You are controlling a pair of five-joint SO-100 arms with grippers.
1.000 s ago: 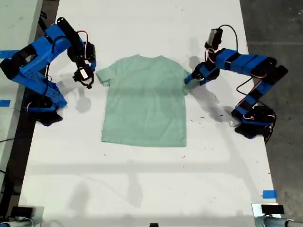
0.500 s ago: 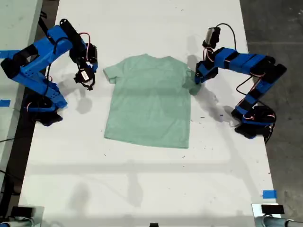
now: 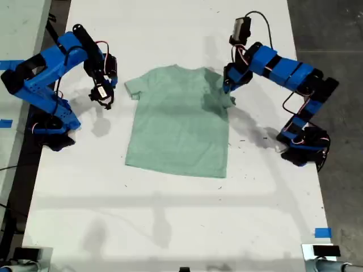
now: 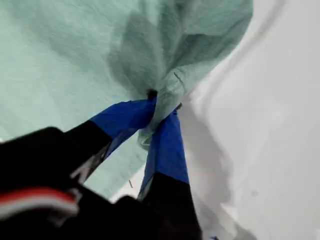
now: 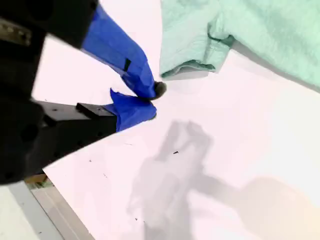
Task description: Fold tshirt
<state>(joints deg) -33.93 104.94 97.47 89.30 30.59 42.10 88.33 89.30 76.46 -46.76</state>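
Tshirt (image 3: 177,124) collar toward table's far end

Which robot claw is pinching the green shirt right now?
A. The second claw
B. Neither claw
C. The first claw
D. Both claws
C. In the first wrist view my first gripper is closed on a bunched sleeve of the tshirt, while my second gripper sits over bare table beside the other sleeve, holding nothing.
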